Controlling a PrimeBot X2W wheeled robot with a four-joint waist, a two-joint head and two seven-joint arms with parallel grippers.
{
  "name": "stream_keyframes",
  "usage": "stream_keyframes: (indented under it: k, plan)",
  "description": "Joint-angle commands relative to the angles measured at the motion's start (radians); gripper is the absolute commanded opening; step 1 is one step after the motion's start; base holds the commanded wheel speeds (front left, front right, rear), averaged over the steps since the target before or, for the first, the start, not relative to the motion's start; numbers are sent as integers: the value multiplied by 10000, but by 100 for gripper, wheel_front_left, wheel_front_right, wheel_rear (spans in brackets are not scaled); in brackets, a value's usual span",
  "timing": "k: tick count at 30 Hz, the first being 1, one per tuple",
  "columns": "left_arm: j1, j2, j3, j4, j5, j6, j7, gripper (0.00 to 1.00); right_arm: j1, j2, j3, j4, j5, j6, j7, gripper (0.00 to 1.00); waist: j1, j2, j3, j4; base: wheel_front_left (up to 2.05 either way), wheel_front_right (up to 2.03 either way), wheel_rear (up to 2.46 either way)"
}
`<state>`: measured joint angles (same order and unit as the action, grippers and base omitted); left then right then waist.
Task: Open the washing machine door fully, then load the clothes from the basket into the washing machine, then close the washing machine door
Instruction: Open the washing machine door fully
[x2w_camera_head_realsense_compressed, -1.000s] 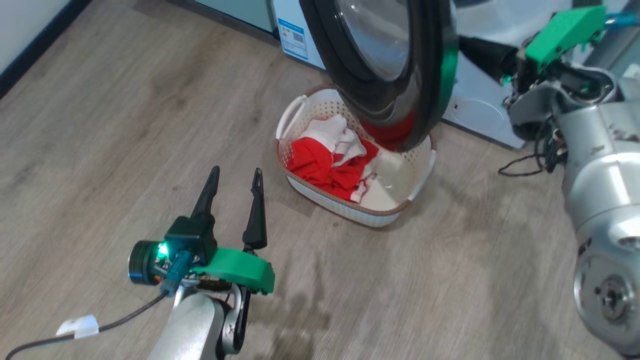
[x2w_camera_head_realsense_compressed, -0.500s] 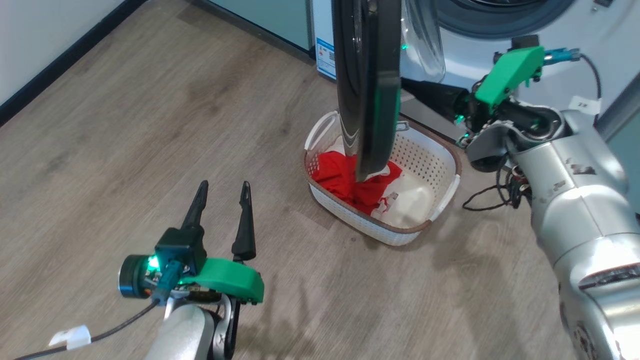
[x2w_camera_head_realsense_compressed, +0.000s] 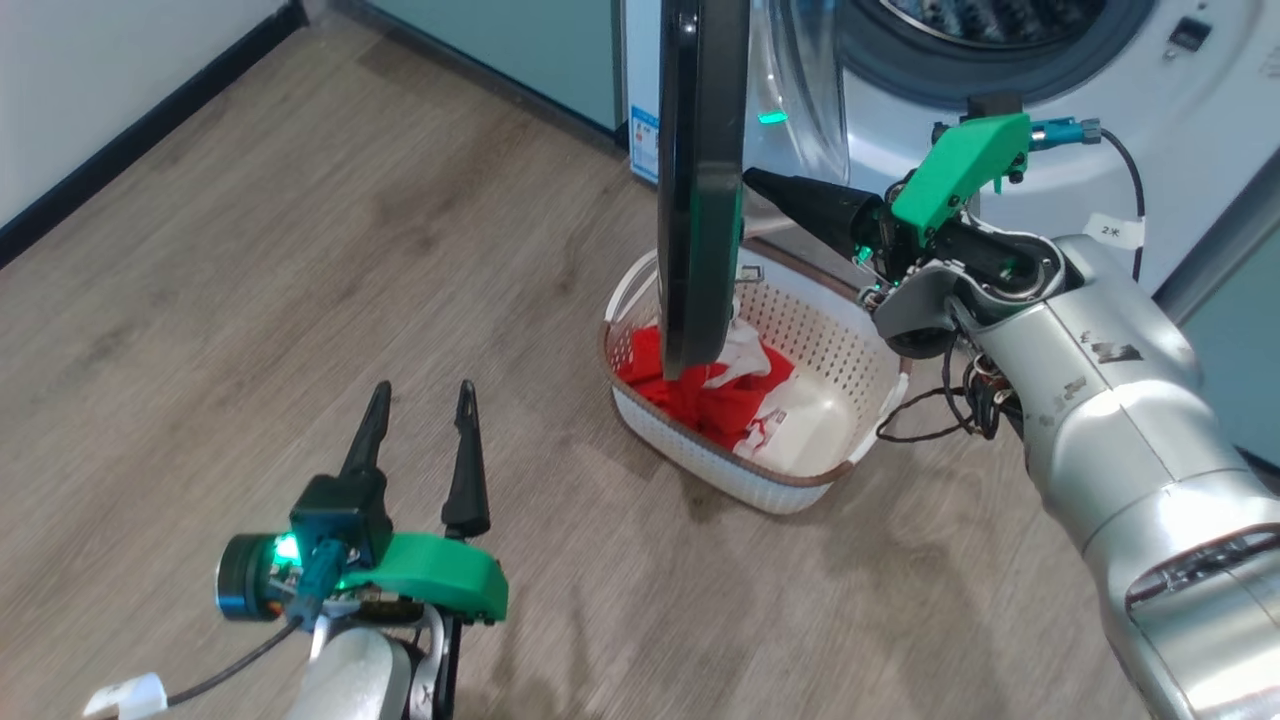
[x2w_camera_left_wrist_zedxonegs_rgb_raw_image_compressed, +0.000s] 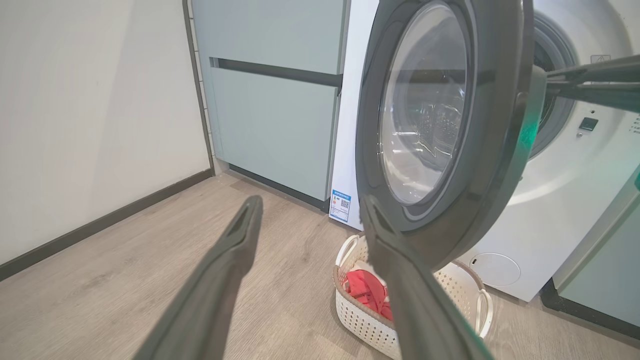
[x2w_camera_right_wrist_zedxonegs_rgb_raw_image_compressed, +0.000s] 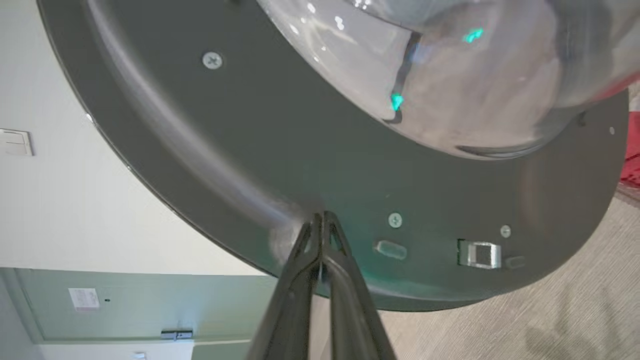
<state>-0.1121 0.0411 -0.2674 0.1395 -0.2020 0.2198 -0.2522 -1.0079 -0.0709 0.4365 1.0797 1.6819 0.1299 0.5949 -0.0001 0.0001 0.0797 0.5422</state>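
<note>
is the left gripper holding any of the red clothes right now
No, the left gripper hangs open over the floor, apart from the clothes, which lie in the basket.

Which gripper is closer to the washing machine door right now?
Right. The right gripper, jaws shut, has its tips at the inner face of the washing machine door; the left gripper hangs open over the floor, apart from it.

Head cam: up high, looks fwd & down at basket (x2w_camera_head_realsense_compressed: 700, 455) and washing machine door (x2w_camera_head_realsense_compressed: 700, 200), seen edge-on. L wrist cam: low, further back, faces door's outer side. R wrist cam: v. close to door's inner face. All 3 share door; head & L wrist share basket.
</note>
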Motion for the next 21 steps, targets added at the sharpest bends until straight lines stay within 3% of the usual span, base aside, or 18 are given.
stream_keyframes:
  k: [1, 4, 8, 12, 17, 21]
  plan:
    - [-184, 91, 389, -299, 109, -11, -95, 100, -32, 206, 133, -295, 125, 8, -255, 0, 1, -1, -210, -98, 0, 0, 0]
    - [-122, 91, 462, -242, 174, -83, -95, 100, 194, 138, 366, -499, -282, 8, -935, 0, 1, -1, -494, -224, 0, 0, 0]
    - [-18, 91, 552, -137, 272, -202, -95, 100, 1039, -404, 914, -1743, -1365, 8, -2230, 0, 1, -1, -890, -396, 0, 0, 0]
    - [36, 91, 769, -82, 363, -307, -95, 100, 2318, -1709, 2759, -3860, -4250, 8, -4623, 0, 1, -1, -1075, -858, 0, 0, 0]
    - [-44, 91, 1168, -61, 469, -350, -95, 100, 3086, -2704, 3650, -4694, -6553, 8, -7118, 0, 1, -1, -1179, -1420, 0, 0, 0]
    - [-58, 91, 1494, -75, 530, -402, -95, 100, 3726, -2757, 3073, -4725, -7847, 8, -8425, 0, 1, -1, -1219, -1823, 0, 0, 0]
